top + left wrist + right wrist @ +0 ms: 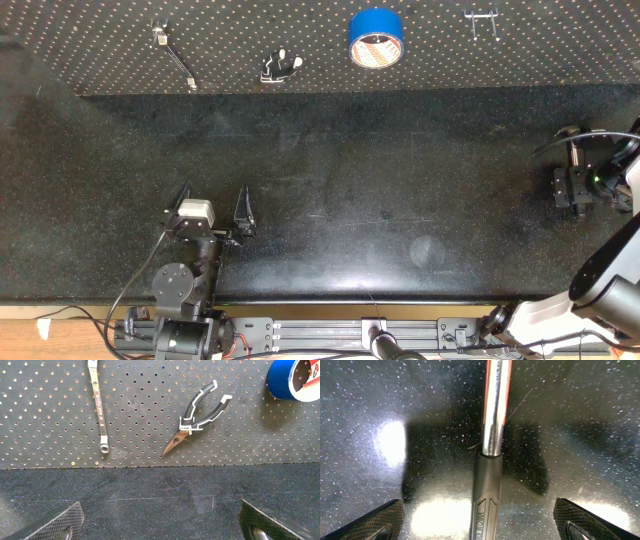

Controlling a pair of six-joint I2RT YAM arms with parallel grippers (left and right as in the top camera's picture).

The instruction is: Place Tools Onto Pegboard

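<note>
A wrench, black-and-white pliers and a blue tape roll hang on the pegboard at the back. The left wrist view shows the same wrench, pliers and tape roll. My left gripper stands open near the table's front left, holding nothing. A tool with a chrome shaft and black handle lies on the table at the far right. My right gripper hovers open right above it, one finger on each side, not touching it.
Bare metal hooks stick out of the pegboard at the upper right. The dark speckled table stretches between the two arms. Cables run along the front edge by the arm bases.
</note>
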